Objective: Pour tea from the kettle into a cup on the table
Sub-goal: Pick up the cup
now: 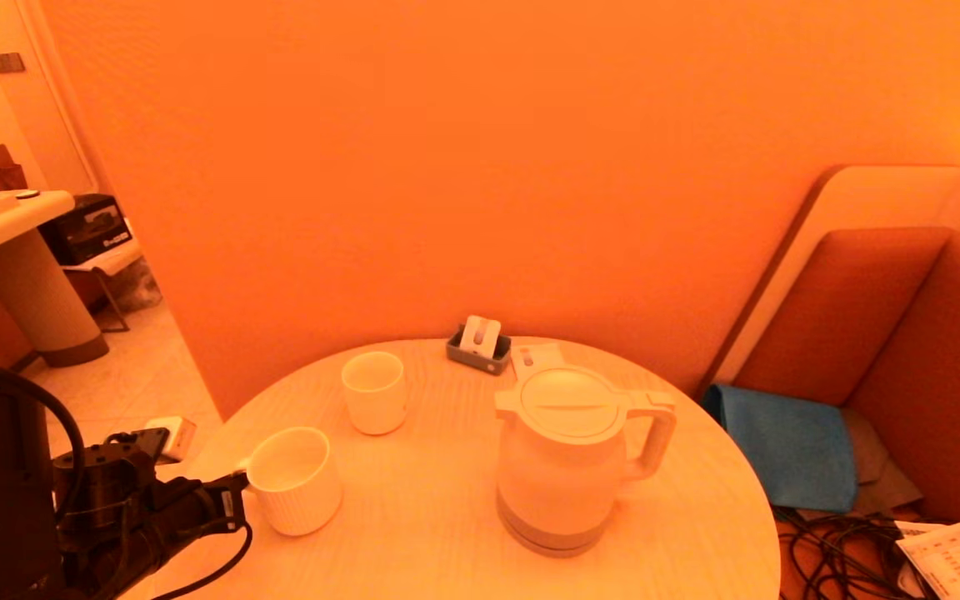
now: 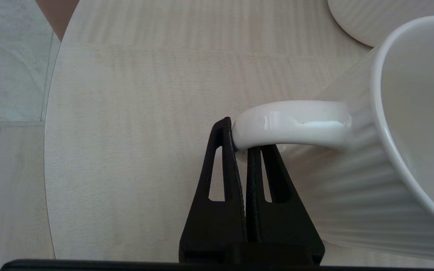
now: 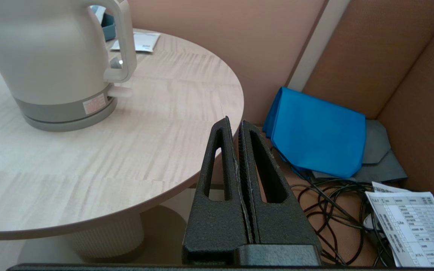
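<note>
The white kettle [image 1: 563, 467] [image 3: 47, 56] stands upright on the right half of the round pale-wood table [image 1: 447, 533] [image 2: 126, 113] [image 3: 145, 131], handle turned right. The cup [image 1: 374, 392], a ribbed white one, stands at the back left. In front of it sits a wider ribbed white mug [image 1: 292, 479] [image 2: 409, 131]. My left gripper [image 1: 234, 500] [image 2: 239, 139] is at the table's left edge, shut on the mug's handle [image 2: 292, 122]. My right gripper [image 3: 236, 126] hangs shut and empty just off the table's right edge, out of the head view.
A grey holder with white packets [image 1: 478, 346] sits at the table's back by the wall. To the right, on the bench seat, lie a blue cloth [image 1: 788, 442] [image 3: 318, 131], black cables [image 1: 838, 550] [image 3: 333, 203] and a printed sheet [image 1: 959, 558] [image 3: 413, 222].
</note>
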Controlling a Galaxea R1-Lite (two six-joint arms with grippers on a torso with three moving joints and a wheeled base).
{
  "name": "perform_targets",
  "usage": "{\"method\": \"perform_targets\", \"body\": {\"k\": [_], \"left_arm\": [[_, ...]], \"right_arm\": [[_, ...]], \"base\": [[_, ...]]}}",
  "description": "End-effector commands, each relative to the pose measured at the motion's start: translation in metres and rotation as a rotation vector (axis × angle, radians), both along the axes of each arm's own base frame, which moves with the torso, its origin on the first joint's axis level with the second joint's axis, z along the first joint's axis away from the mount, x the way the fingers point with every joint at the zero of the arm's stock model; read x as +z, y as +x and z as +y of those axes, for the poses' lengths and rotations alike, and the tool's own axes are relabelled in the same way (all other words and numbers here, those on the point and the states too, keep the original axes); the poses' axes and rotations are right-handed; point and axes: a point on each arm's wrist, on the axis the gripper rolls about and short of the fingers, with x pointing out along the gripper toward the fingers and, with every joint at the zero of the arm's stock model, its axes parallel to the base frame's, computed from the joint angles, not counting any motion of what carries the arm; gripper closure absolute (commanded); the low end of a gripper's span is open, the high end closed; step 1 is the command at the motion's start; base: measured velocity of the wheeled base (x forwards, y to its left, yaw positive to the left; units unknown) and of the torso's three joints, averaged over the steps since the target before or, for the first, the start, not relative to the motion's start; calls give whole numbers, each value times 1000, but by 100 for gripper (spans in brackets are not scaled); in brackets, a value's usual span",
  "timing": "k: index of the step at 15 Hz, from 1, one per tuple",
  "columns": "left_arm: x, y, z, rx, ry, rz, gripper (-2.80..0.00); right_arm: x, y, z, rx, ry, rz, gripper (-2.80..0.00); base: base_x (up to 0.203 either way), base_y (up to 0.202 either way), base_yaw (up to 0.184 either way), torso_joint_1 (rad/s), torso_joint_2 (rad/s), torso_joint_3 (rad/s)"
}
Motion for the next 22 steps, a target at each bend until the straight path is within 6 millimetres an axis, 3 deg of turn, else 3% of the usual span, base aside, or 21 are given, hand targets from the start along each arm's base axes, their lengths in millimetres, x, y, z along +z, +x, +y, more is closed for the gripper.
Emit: {"method": "perform_targets", "body": {"k": [1,17,18,22], "left_arm": [[4,2,0,0,-1,-43,0],[3,1,0,1,1,-40,0],[3,1,0,0,1,-40,-280],[3,1,0,0,0,-40,-280]], "right_arm": [[0,0,0,1,-1,0,0],[0,0,0,1,-1,0,0],[0,0,0,0,-1,0,0],[0,0,0,0,-1,0,0]], "base": [[0,0,0,0,0,0],[0,0,0,0,0,0],[0,0,0,0,0,0],[0,0,0,0,0,0]]}}
